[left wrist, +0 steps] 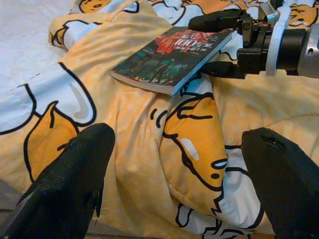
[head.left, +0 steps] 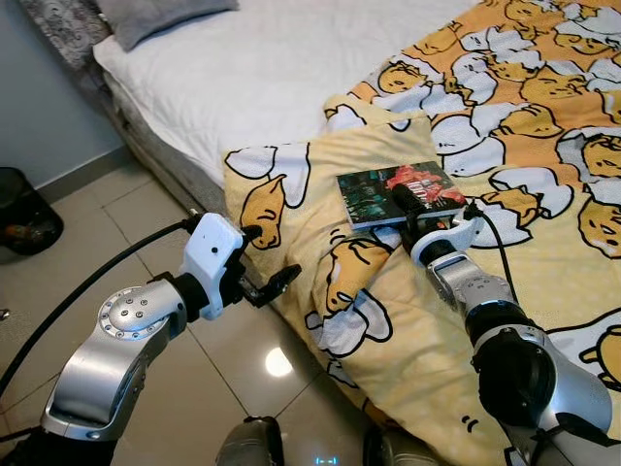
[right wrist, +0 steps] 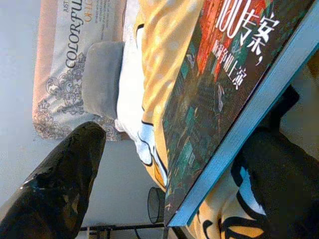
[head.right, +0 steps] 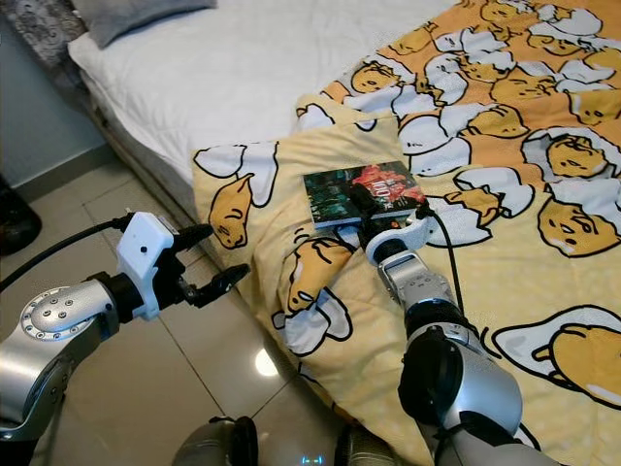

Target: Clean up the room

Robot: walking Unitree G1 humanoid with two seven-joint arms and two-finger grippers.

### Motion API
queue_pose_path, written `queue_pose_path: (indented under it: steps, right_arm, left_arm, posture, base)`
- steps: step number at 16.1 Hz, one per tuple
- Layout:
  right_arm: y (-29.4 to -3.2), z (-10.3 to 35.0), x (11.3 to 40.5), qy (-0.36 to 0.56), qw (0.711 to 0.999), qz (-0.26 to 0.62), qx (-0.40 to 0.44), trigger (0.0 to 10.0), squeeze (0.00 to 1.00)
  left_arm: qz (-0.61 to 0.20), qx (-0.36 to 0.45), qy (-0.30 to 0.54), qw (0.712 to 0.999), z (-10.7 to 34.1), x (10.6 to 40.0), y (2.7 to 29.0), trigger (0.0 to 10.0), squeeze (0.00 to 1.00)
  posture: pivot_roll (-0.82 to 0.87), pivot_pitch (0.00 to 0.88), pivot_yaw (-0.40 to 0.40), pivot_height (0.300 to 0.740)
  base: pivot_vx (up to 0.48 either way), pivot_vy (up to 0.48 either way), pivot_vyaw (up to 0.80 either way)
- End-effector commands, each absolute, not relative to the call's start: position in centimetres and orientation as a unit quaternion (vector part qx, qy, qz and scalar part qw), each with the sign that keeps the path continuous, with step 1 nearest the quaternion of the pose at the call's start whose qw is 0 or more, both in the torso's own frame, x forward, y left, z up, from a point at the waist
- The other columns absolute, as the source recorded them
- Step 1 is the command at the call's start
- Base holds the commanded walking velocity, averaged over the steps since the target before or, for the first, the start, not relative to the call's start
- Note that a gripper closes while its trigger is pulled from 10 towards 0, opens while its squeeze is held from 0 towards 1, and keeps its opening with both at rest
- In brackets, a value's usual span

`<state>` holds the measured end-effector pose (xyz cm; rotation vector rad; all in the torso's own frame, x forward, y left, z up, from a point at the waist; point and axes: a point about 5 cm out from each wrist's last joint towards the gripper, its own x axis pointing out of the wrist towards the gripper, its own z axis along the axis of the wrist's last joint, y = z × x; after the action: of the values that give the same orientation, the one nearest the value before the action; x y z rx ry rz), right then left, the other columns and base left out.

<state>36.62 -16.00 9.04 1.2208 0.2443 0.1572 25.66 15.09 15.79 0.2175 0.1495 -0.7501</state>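
A dark book with a red and teal cover lies on the yellow cartoon-print duvet, near the bed's edge. My right gripper is open and straddles the book's near edge. One finger rests over the cover and the other sits under it, as the left wrist view of the book shows. The right wrist view looks along the book's page edge with a gap to the upper finger. My left gripper is open and empty, hovering over the duvet's corner at the bed's side, left of the book.
A bare white sheet and a grey pillow lie toward the head of the bed. A black bin stands on the tiled floor by the wall at left. The bed's edge runs diagonally before me.
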Motion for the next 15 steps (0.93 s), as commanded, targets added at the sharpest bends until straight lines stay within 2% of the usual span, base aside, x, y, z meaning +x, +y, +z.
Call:
queue_pose_path:
  steps: [1,3,7,15]
  right_arm:
    - [-15.9,9.2,36.8,0.112,0.813,0.067,0.567,10.0,0.0]
    - [-15.6,8.7,36.7,0.12,0.819,0.052,0.559,10.0,0.0]
    - [-14.0,8.6,36.8,0.124,0.81,0.029,0.572,10.0,0.0]
    - [-13.6,9.8,37.7,0.085,0.793,-0.001,0.604,10.0,0.0]
  left_arm:
    - [-0.366,0.116,0.077,0.92,15.6,25.7,15.1,10.0,0.67]
    - [-0.367,0.117,0.078,0.92,15.6,25.6,15.2,10.0,0.67]
    - [-0.37,0.119,0.083,0.918,15.8,25.0,15.3,10.0,0.67]
    - [-0.368,0.126,0.097,0.916,16.1,24.0,16.0,10.0,0.67]
  posture:
    - [0.04,0.12,0.056,0.74]
    - [0.05,0.131,0.065,0.74]
    - [0.09,0.185,0.086,0.74]
    - [0.14,0.232,0.098,0.74]
  base:
    - [0.0,0.0,0.0]
    - [0.0,0.0,0.0]
    - [0.0,0.0,0.0]
    - [0.0,0.0,0.0]
